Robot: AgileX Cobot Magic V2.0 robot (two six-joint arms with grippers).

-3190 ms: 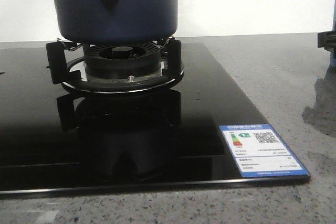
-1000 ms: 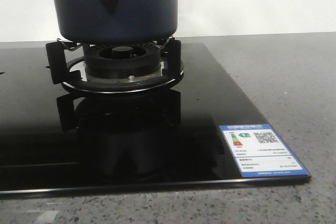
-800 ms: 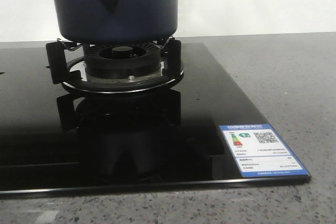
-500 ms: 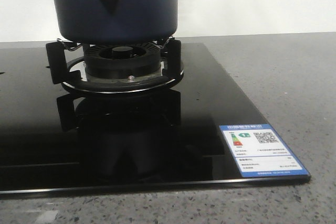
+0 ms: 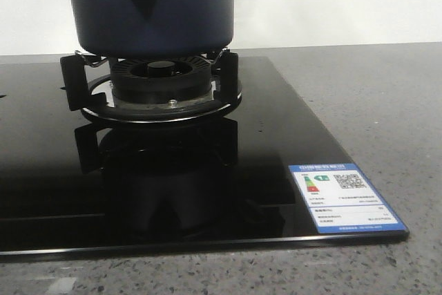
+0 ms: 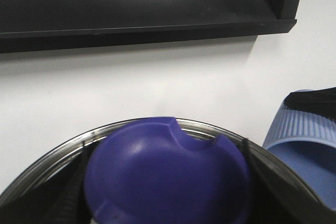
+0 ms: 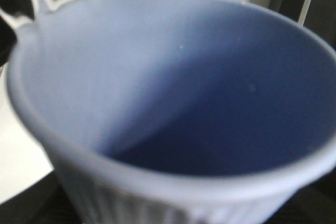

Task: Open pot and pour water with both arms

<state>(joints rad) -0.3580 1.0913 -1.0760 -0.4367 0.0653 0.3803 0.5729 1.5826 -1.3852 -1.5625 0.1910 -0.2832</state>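
Pot point(image 5: 155, 8) sits unmoved on the burner point(image 5: 160, 81); right arm's cup point(image 7: 173, 103) has left front view, finger states unclear.

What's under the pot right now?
The pot sits on the black pan support above the burner of the glossy cooktop. Its underside itself is hidden from the front view.

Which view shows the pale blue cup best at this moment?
The right wrist view: the pale blue cup fills it, open mouth toward the camera, with no water visible inside. The left wrist view catches its ribbed side and part of its open mouth beside the knobbed lid. The front view misses it.
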